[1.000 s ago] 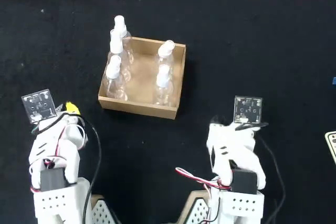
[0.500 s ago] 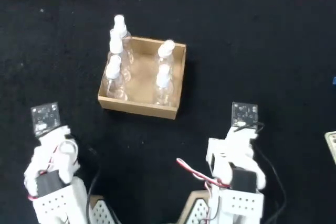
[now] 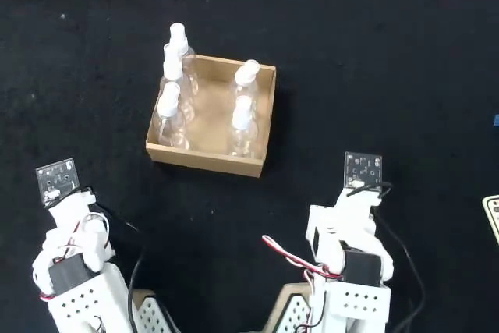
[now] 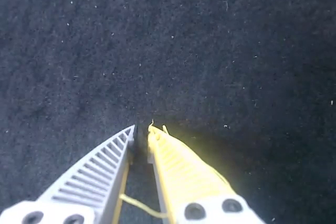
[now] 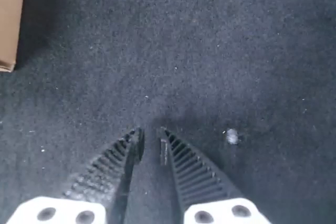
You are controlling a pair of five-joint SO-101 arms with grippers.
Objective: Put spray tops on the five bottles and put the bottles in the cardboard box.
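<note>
Lighting was bright and even, from overhead. The brown cardboard box threw a soft shadow onto the matte black cloth table; the white spray tops appeared strongly lit

Five bottles in the box, both arms at the near edge
The cardboard box sits on the table left of centre and farther back than both arms. The five bottles stand upright inside it: three in a row along its left wall, one behind the other, and two along its right wall, also one behind the other. The left arm is at the near left, the right arm at the near right, well apart from the box
</note>
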